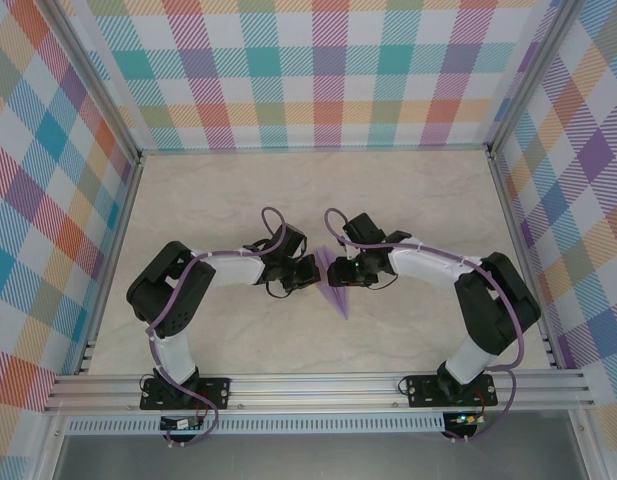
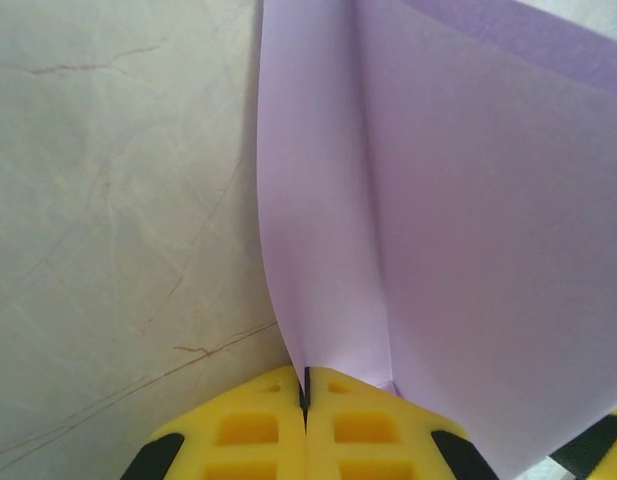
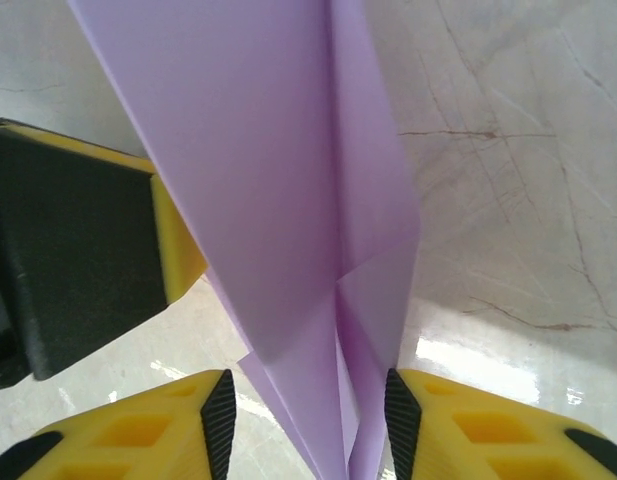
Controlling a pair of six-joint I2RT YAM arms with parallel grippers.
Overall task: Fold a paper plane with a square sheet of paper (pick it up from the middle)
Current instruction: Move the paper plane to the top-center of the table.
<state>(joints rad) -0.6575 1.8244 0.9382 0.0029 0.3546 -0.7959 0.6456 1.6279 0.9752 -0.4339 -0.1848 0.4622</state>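
The lavender sheet of paper is folded into a narrow pointed paper plane (image 1: 334,287) and is held between the two arms at the middle of the table. My left gripper (image 2: 305,375) is shut on the paper's (image 2: 438,250) lower edge, its yellow fingers pressed together. In the top view the left gripper (image 1: 308,272) meets the plane from the left and the right gripper (image 1: 342,268) from the right. My right gripper (image 3: 308,420) is open, and its black pads stand on either side of the plane's (image 3: 288,200) folded layers. The left gripper's finger (image 3: 173,235) shows beside the paper.
The pale marble tabletop (image 1: 238,190) is boxed in by checked walls (image 1: 328,70) at the back and sides. An aluminium rail (image 1: 318,390) carrying both arm bases runs along the near edge. Purple cables loop over both arms.
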